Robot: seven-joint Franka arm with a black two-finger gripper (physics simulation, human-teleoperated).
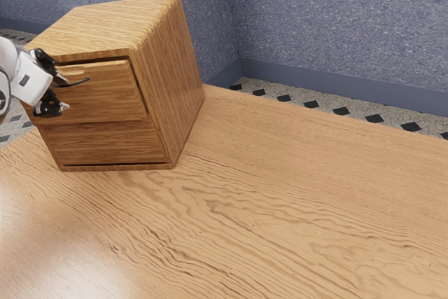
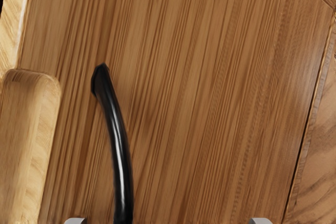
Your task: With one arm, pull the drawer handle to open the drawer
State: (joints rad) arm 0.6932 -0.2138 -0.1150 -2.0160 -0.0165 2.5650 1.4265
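Exterior view: shows the wooden cabinet (image 1: pixel 164 68) on the desk (image 1: pixel 294 201), toward the exterior view's left, its upper drawer (image 1: pixel 105 96) seemingly a little proud. Places the gripper (image 1: pixel 55 85) at the thin black handle (image 1: pixel 75 80), jaws wide, one above and one below the bar, not clamped. Cuts off the arm at the edge. Wrist view: faces the drawer front with the handle (image 2: pixel 118 145) running beneath the hand, lower end hidden. Probably rigid, slim, smooth; best gripped mid-bar and pulled straight out.
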